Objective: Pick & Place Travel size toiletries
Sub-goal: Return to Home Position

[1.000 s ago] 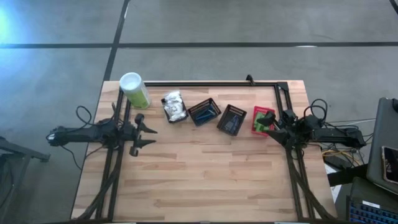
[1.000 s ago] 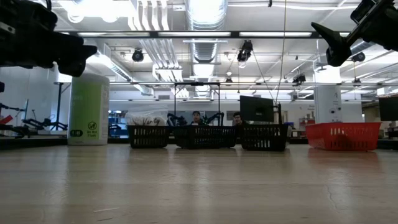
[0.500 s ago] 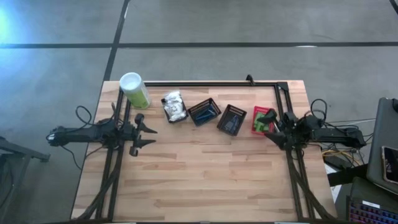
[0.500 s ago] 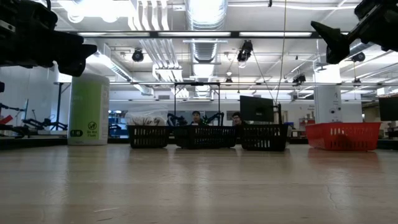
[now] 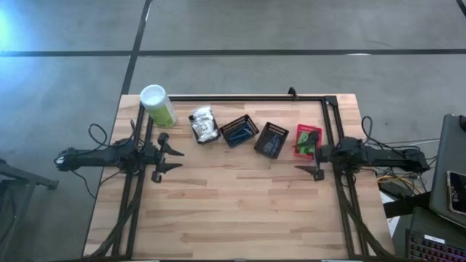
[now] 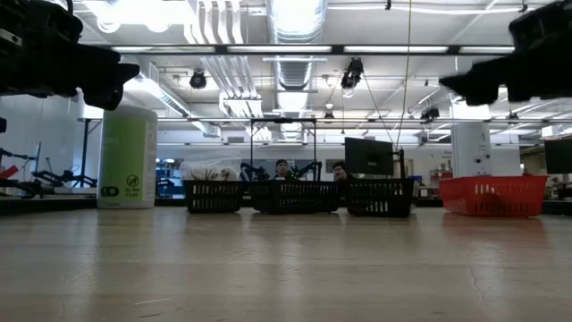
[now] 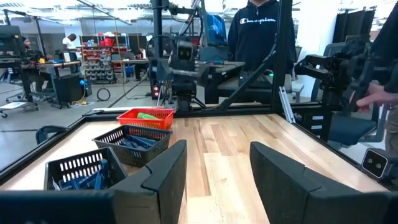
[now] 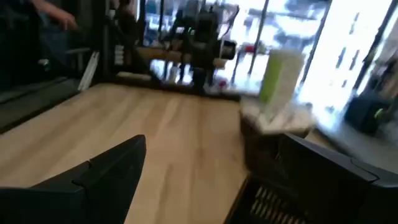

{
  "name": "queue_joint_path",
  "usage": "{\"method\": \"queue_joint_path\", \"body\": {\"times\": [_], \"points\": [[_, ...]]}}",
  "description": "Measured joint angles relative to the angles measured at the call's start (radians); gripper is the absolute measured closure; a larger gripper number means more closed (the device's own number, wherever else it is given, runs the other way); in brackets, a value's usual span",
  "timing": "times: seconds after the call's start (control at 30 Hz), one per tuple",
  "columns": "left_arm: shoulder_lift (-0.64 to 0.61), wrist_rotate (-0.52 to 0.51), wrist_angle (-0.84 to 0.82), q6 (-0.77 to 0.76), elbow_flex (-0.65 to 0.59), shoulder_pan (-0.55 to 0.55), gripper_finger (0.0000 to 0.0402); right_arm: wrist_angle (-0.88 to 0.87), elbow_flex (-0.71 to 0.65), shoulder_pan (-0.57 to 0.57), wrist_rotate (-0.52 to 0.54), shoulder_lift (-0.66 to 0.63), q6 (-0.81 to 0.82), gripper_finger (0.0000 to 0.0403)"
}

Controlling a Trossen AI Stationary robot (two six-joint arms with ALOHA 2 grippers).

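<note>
The toiletries lie in a row of small baskets along the table's far side. White crinkly packets [image 5: 204, 125] fill the leftmost basket. Blue-dark tubes lie in two black baskets [image 5: 239, 131] [image 5: 271, 140]. Green tubes [image 5: 312, 138] lie in the red basket [image 5: 301, 142]. My left gripper [image 5: 173, 158] hovers open near the table's left side, in front of the packets; its wrist view shows its spread fingers [image 7: 165, 177]. My right gripper [image 5: 311, 161] hovers open by the red basket's near side, pointing toward the table's left, with the fingers [image 8: 106, 174] wide apart. Neither holds anything.
A tall pale-green canister [image 5: 157, 105] with a white lid stands at the far left corner. A black frame rail [image 5: 240, 97] runs along the far edge. Bare wood [image 5: 233, 204] covers the table's near half. People [image 7: 261, 31] stand beyond the table.
My right gripper has come down lower by the red basket. It has turned from a slant to level and now points toward the table's left. The left arm and the baskets have kept still.
</note>
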Motion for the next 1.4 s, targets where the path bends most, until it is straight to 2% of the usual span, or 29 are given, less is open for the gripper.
{"method": "queue_joint_path", "body": {"times": [0.13, 0.3, 0.7, 1.4], "points": [[0.000, 0.000, 0.000, 0.000, 0.000, 0.000, 0.0220, -0.005, 0.001, 0.001, -0.055, 0.001, 0.043, 0.0039], [0.000, 0.000, -0.001, 0.000, 0.000, 0.000, 0.0220, -0.035, 0.000, 0.001, -0.057, 0.003, 0.034, 0.0039], [0.000, 0.000, -0.005, 0.000, 0.000, 0.000, 0.0220, -0.037, 0.000, 0.001, -0.057, 0.004, 0.256, 0.0039], [0.000, 0.000, -0.005, 0.000, 0.000, 0.000, 0.0220, -0.037, 0.000, 0.001, -0.057, 0.004, 0.248, 0.0039]]}}
